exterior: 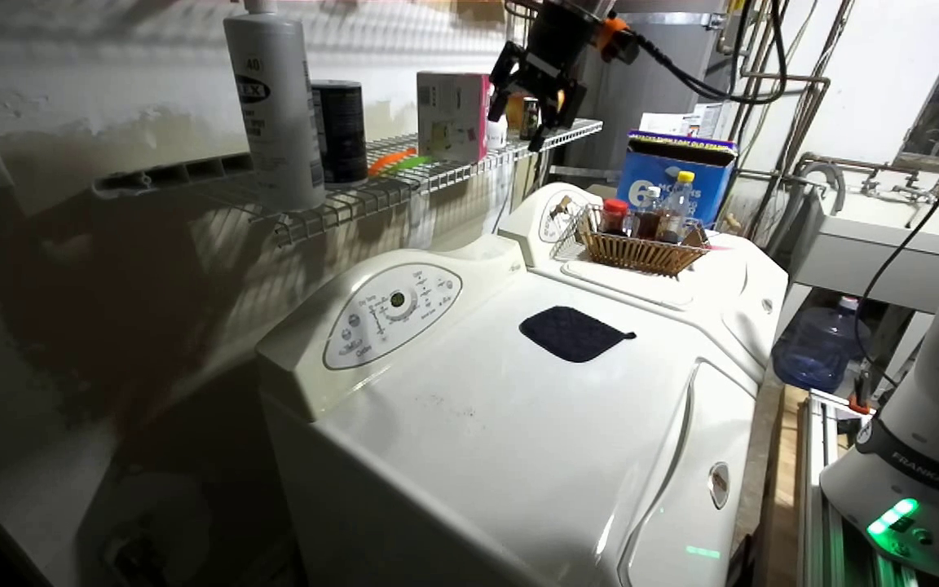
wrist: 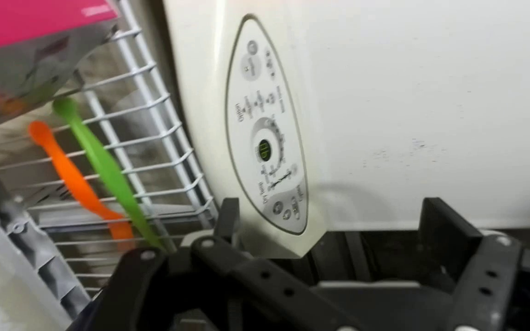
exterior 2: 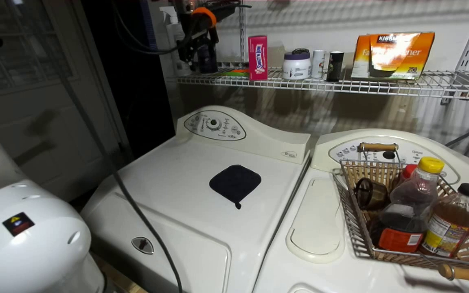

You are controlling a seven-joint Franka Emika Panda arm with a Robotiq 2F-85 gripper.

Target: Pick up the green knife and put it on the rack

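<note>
The green knife (wrist: 108,172) lies on the wire rack (wrist: 166,134), beside an orange one. It also shows in both exterior views (exterior: 412,163) (exterior 2: 234,73), partly hidden by the pink box in one of them. The rack is a long wire shelf on the wall, seen in both exterior views (exterior: 445,181) (exterior 2: 312,84). My gripper (wrist: 329,218) is open with nothing between its fingers. In the exterior views the gripper (exterior: 518,130) (exterior 2: 189,63) hangs in front of the rack. In the wrist view the knife is left of the left finger, apart from it.
An orange knife (wrist: 74,179) lies next to the green one. A pink box (exterior 2: 258,57), a dark can (exterior: 341,130) and a white bottle (exterior: 275,114) stand on the rack. Below are a washer top with a dark square patch (exterior 2: 235,183) and a basket (exterior: 641,253) with bottles.
</note>
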